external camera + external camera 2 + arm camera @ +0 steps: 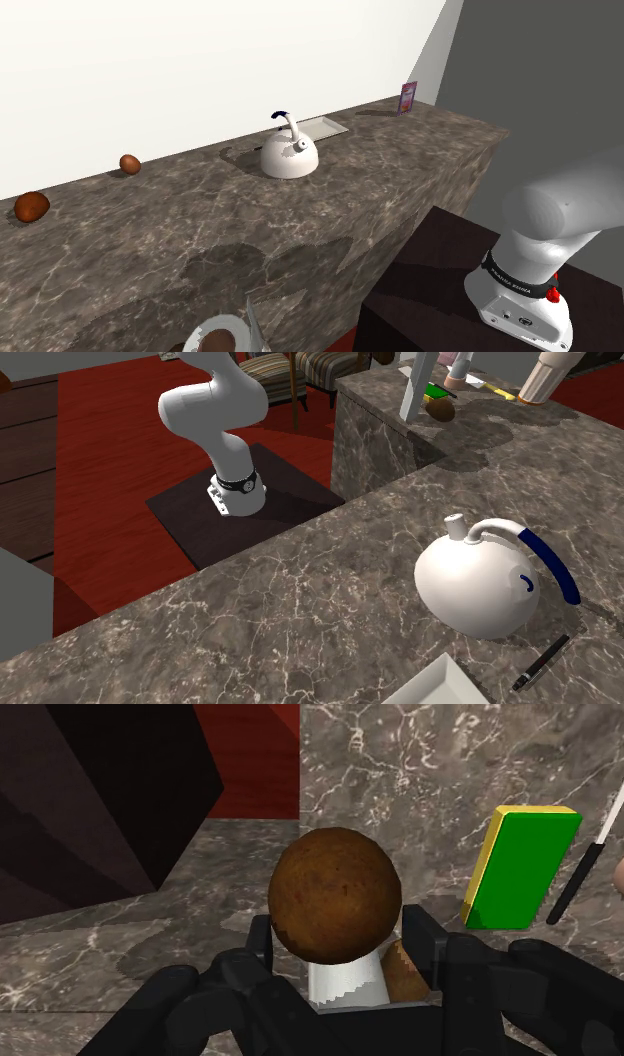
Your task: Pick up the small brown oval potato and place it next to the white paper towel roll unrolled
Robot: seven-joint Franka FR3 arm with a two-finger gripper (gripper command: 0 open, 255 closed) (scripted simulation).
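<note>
Gripper (343,940) pinching the potato (335,889), black fingers pressed on its two sides, so the potato is held off the surface (430,764). White paper towel (345,984) sits right behind and under it, torn edge showing, and a green and yellow sponge (520,869) is near on one side. The surface's edge and the red floor (250,754) are close on the other side. Judgement: at the placing step, not yet let go. Risks: the potato is round, so dropped from any height it may roll over the edge or into the sponge. Released straight down, it lands on the towel, not beside it. Two other brown lumps (130,163) (32,206) and a white kettle (289,155) are well apart, no concern.
</note>
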